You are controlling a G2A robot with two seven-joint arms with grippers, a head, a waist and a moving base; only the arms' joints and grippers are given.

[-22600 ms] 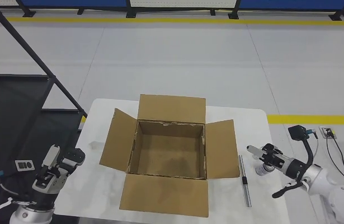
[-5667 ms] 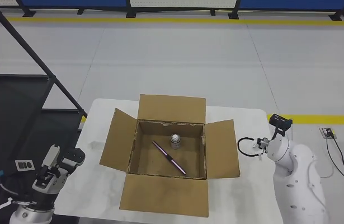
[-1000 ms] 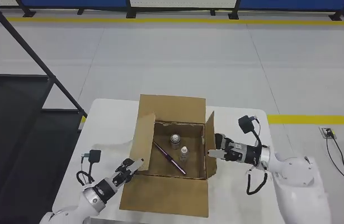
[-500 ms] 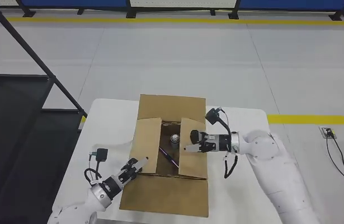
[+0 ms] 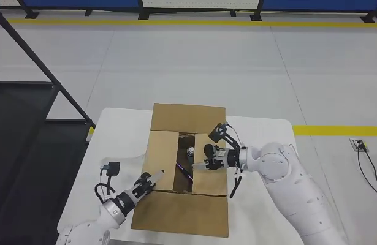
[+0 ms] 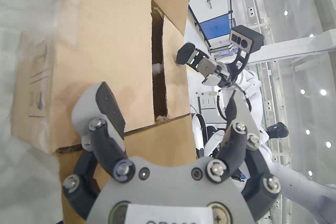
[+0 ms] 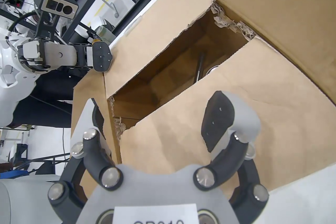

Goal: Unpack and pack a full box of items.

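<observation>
**Box side flaps folded in**

Top view: the box (image 5: 182, 214) is seen on the table (image 5: 114, 141), with a bottle (image 5: 190, 150) and a rod (image 5: 182, 169) in the gap. Left wrist view: the left gripper (image 6: 168, 104) is held spread at the left flap (image 6: 105, 38). Right wrist view: the right gripper (image 7: 157, 114) is held spread over the right flap (image 7: 236, 83).

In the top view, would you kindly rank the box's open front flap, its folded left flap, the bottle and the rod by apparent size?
1. Largest: front flap.
2. Next: left flap.
3. Unranked: bottle and rod, since both show only as small slivers through the gap between the flaps.
</observation>
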